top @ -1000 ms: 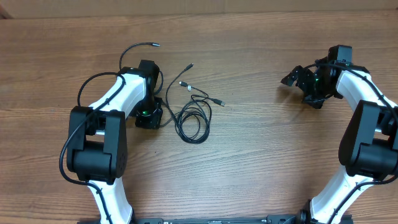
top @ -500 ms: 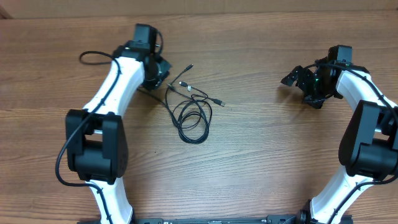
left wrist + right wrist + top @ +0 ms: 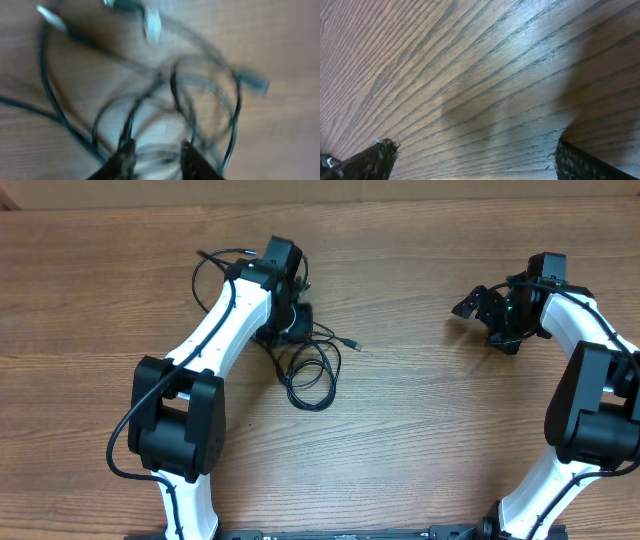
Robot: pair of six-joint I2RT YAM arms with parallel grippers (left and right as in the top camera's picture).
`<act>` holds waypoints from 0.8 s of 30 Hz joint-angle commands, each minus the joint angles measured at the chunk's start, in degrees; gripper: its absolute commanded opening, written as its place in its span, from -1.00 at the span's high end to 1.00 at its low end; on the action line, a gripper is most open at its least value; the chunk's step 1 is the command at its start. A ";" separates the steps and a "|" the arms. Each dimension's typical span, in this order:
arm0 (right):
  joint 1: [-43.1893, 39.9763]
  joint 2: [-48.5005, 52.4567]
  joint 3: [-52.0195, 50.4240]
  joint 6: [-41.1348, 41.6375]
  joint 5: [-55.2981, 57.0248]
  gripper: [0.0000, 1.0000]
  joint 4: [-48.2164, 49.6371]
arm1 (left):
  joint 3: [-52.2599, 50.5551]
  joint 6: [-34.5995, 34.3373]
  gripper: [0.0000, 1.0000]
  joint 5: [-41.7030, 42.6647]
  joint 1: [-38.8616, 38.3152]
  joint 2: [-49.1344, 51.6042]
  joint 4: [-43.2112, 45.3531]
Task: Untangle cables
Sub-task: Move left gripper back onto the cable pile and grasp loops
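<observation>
**Left wrist and overhead views.** The left gripper (image 3: 157,160) shows two dark fingertips (image 3: 125,155) parted by a narrow gap with cable loops between them. No strand looks clamped, though blur keeps you from being sure. The cables (image 3: 173,85) lie just ahead of the tips as overlapping black loops. One silver-tipped plug (image 3: 152,27) points toward 10 o'clock, and another plug (image 3: 350,341) trails off toward 3 o'clock. From above, this bundle sits near the table's centre, with the left arm (image 3: 225,320) reaching over its upper part. The hovering, slightly spread fingers suggest the arm is placed to pick out a single loop, so you should choose a strand that crosses over the others.

**Right wrist view.** The right gripper (image 3: 475,160) is spread wide and empty, with only wood grain between its fingers. It is parked at about 2 o'clock, well apart from the bundle, probably to keep it out of the way.

**Surroundings.** The table (image 3: 420,440) is brown wood with grain running 9 to 3 o'clock. A paler band borders its 12 o'clock edge, and you cannot tell what that band is.
</observation>
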 commanded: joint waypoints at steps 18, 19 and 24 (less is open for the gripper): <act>0.00 0.83 -0.98 -0.26 0.83 -1.00 0.04 | -13.09 42.42 -0.07 11.13 -1.73 0.02 3.26; 0.00 0.83 -0.98 -0.26 0.83 -0.99 0.07 | -13.86 42.42 -0.05 9.46 -1.73 0.02 4.55; 0.00 0.83 -0.98 -0.24 0.83 -1.00 0.04 | -15.10 42.42 0.18 7.17 -1.73 0.02 5.64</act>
